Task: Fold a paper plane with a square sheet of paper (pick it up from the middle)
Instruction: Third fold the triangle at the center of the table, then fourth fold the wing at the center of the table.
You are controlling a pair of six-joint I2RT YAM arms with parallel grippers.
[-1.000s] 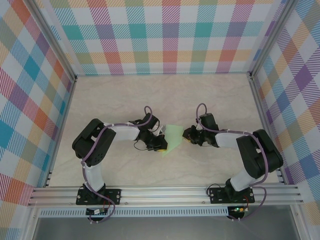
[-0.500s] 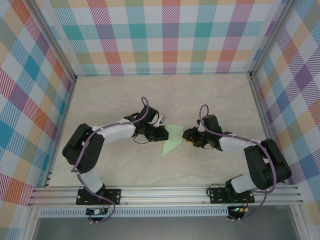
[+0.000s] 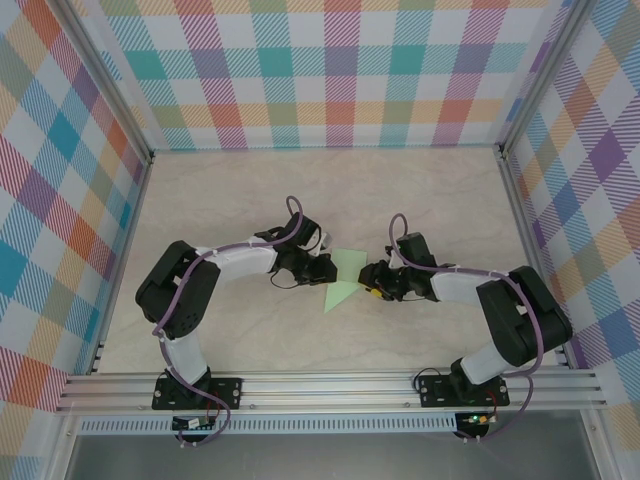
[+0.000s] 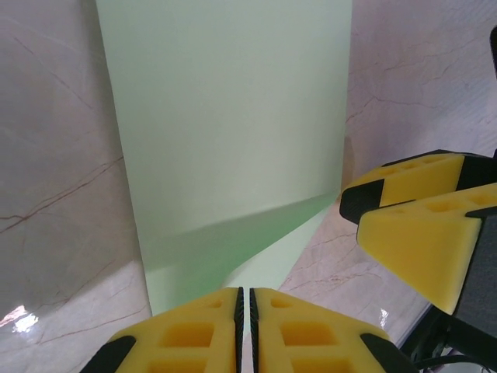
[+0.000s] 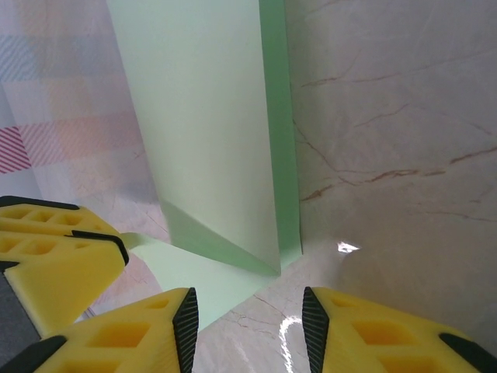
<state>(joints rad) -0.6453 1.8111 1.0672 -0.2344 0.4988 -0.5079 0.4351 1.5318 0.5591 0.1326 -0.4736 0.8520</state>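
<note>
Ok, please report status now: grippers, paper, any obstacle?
Left gripper nearly shut, empty, by the square sheet of paper. Right gripper open at its other side. Sheet partly folded, between both grippers. No obstacle seen.

A: Item?
B: Sheet of paper [image 3: 345, 278], pale green, plain, partly folded to a point.
A: Position?
B: Middle of the bench [image 3: 230, 200], one flap raised, one edge close to the left pincer [image 4: 245, 294].

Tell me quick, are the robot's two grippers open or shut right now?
Left gripper: nearly shut, holding nothing, by the edge of the green paper.
Right gripper: open, holding nothing, right next to the paper.
</note>
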